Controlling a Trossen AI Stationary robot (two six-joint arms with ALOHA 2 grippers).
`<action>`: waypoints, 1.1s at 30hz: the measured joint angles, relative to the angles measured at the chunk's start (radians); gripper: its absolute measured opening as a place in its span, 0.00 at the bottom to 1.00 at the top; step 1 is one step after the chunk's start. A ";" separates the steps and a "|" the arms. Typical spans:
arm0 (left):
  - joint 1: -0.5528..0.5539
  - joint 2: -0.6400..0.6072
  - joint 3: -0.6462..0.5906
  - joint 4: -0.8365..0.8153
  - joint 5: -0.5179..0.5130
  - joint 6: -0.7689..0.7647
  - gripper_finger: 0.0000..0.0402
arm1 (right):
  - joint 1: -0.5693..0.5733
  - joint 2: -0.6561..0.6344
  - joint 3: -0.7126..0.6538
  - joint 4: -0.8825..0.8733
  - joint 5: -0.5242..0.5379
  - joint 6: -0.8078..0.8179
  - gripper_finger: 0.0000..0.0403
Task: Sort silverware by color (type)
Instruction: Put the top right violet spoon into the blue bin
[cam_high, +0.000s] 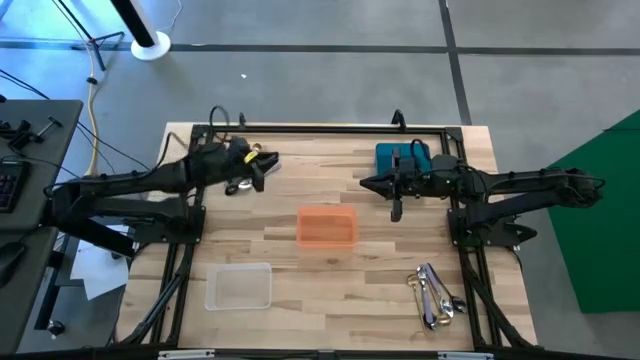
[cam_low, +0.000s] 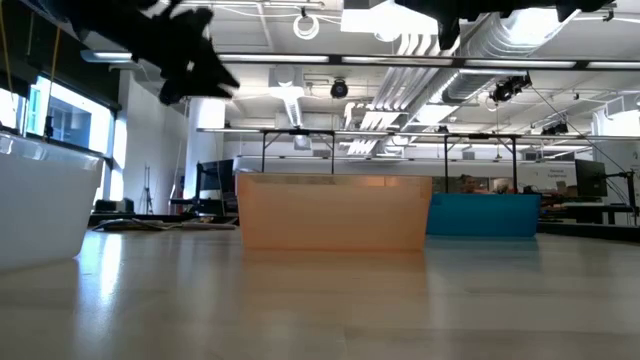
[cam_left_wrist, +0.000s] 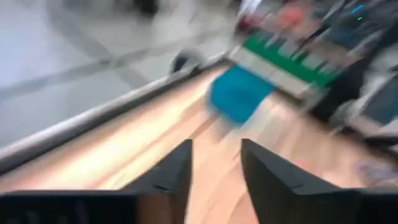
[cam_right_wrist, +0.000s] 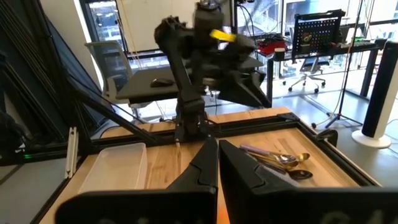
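Observation:
Two heaps of silverware lie on the wooden table. One heap (cam_high: 237, 186), with gold and silver spoons (cam_right_wrist: 280, 158), is at the far left; the other heap (cam_high: 432, 290) is at the near right. My left gripper (cam_left_wrist: 214, 174) hangs open above the table beside the far-left heap (cam_high: 258, 172), with nothing between its fingers. It faces the teal bin (cam_left_wrist: 239, 93). My right gripper (cam_right_wrist: 217, 163) is shut and holds nothing. It hangs in the air in front of the teal bin (cam_high: 395, 192).
An orange bin (cam_high: 327, 226) stands mid-table. A teal bin (cam_high: 400, 158) stands at the far right, and a clear bin (cam_high: 238, 287) at the near left. A black frame rail (cam_high: 320, 128) runs along the far edge.

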 joint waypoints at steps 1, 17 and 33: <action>0.037 0.013 0.023 -0.066 0.011 0.000 0.40 | 0.000 0.000 0.000 -0.005 0.000 0.000 0.00; 0.354 0.452 0.221 -0.538 0.238 0.084 0.60 | -0.001 0.000 0.000 -0.049 0.022 -0.011 0.00; 0.284 0.700 0.221 -0.470 0.144 0.102 0.60 | -0.001 0.001 0.000 -0.067 0.021 -0.011 0.00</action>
